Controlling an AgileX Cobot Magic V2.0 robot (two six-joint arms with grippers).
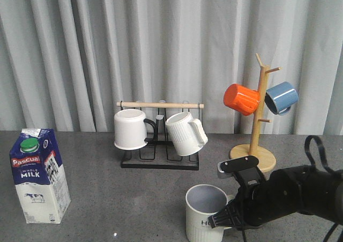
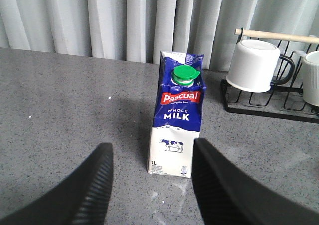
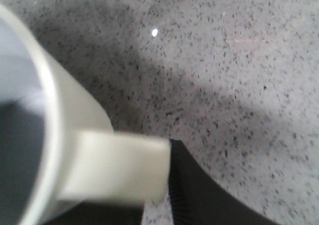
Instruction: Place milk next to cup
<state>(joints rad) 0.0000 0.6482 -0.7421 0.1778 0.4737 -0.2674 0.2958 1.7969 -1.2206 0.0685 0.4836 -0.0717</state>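
Observation:
The milk (image 1: 40,175) is a dark-blue and white carton with a green cap, standing upright at the table's left. In the left wrist view the milk (image 2: 177,120) stands just ahead of my left gripper (image 2: 152,147), which is open and empty and does not touch it. The left gripper is out of the front view. The cup (image 1: 206,210), cream and ribbed with a greyish inside, stands at the front centre. My right gripper (image 1: 222,219) is opening at its handle (image 3: 114,165), with one finger (image 3: 194,195) against the handle's outer side.
A black rack (image 1: 159,161) at the back centre holds a plain white mug (image 1: 131,129) and a white ribbed mug (image 1: 185,133). A wooden mug tree (image 1: 261,118) at the back right carries an orange mug (image 1: 241,99) and a blue mug (image 1: 281,97). A curtain hangs behind.

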